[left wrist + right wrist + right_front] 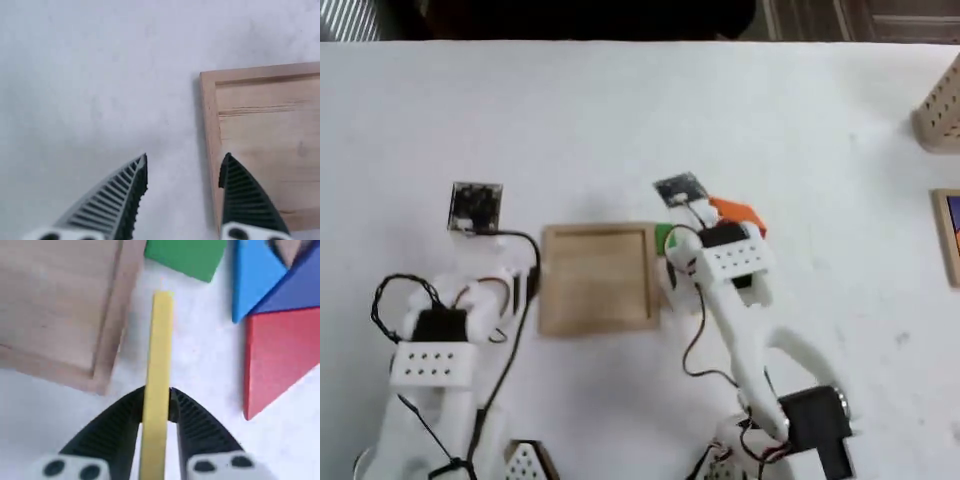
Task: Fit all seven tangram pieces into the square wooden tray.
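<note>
In the high view, the square wooden tray (546, 282) sits in the middle of the white table (620, 110), with nothing inside it. The left arm (435, 345) stands just beside the tray's left edge. The right arm (740, 310) stretches along the tray's right side, and a green piece (663, 238) peeks out by the tray's far right corner. A pale pegboard block (940, 112) stands near the table's far right edge.

In the left wrist view, the left gripper (186, 157) hangs over the table with its fingers (120, 195) spread wide and nothing between them. The dark finger lies over the tray's side rim, the light one over bare table.

In the right wrist view, the right gripper (157, 390) is clamped on a yellow piece (161, 340) held on edge, just outside the tray's rim. Beyond it lie the green piece, a blue piece (252, 280), a darker blue piece (300, 287) and a red piece (280, 350), all on the table.
</note>
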